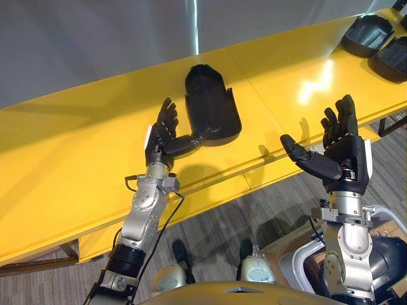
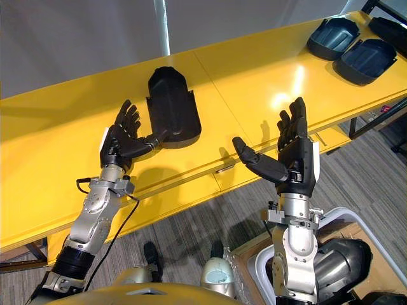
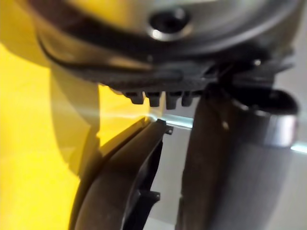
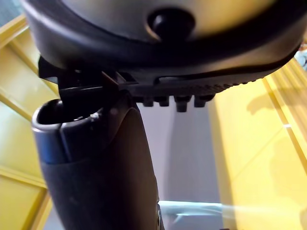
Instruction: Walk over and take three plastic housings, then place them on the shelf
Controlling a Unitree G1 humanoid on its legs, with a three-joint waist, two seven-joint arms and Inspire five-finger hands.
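One black plastic housing [image 1: 210, 105] lies hollow side up in the middle of the long yellow table [image 1: 76, 159]. My left hand [image 1: 162, 136] stands just to its left with the fingers straight up. Its thumb reaches to the housing's near end, and I cannot tell if it touches. The housing's rim [image 3: 124, 182] runs beside that thumb in the left wrist view. My right hand [image 1: 340, 149] is raised over the table's front edge, to the right of the housing and apart from it, thumb spread, holding nothing. Two more housings [image 2: 334, 37] [image 2: 367, 60] lie hollow side up at the far right end.
Grey carpet floor [image 2: 191, 235] lies in front of the table, with a grey wall [image 1: 95, 38] behind it. A dark metal frame leg [image 2: 375, 117] stands under the table's right end. A cardboard box [image 2: 248, 254] sits on the floor near my right arm.
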